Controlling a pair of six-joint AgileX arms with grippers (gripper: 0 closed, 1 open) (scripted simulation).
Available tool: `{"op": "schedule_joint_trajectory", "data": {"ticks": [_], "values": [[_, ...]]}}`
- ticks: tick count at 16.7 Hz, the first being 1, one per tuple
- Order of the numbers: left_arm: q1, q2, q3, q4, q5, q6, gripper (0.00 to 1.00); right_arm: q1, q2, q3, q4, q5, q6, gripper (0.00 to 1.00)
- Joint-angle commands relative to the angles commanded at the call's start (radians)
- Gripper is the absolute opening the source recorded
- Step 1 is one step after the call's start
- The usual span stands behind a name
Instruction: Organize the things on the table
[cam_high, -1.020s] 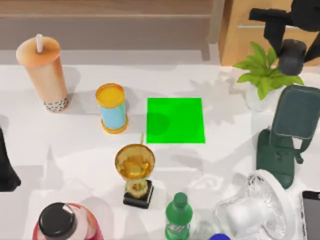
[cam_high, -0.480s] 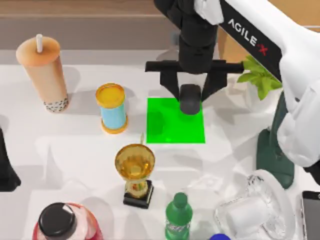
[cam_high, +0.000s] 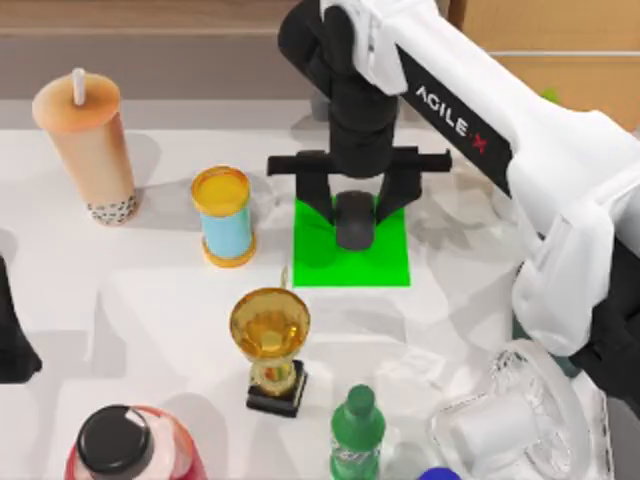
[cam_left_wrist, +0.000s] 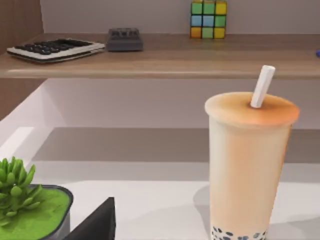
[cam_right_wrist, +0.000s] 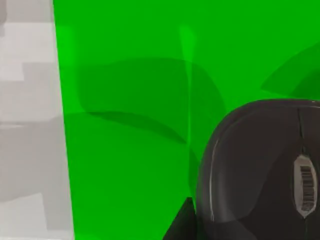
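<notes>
Black mouse: the mouse (cam_high: 353, 218) sits over the green mat (cam_high: 390, 262), toward the mat's far edge, between the two fingers of the right gripper (cam_high: 354, 205); in the right wrist view the mouse (cam_right_wrist: 260, 170) is low over the green.
Right gripper: clasped around the mouse, one finger on each side. Whether the mouse already rests on the mat or hangs just above it cannot be told.
Left gripper: its arm is parked at the table's left edge (cam_high: 12, 340); whether its fingers are parted cannot be told.
Bubble-tea cup: the cup (cam_high: 88, 150) stands upright at the far left of the table (cam_high: 150, 300), well apart from the mat; the left wrist view faces the cup (cam_left_wrist: 250, 165).
Progress: judged late. The mouse is at the mat but not let go; the cup is untouched.
Obstructed: the right arm covers the table's right side, so the smartphone cannot be made out there.
Bystanders: a blue can (cam_high: 224, 218), a gold trophy (cam_high: 271, 345) and a green bottle (cam_high: 357, 432) stand near the mat.
</notes>
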Motion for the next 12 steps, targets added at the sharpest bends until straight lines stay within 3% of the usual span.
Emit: {"op": "schedule_joint_trajectory", "data": {"ticks": [12], "values": [[0.0, 0.0, 0.0, 0.0, 0.0, 0.0, 1.0, -0.037, -0.031, -0.036, -0.037, -0.032, 0.09, 0.0]]}}
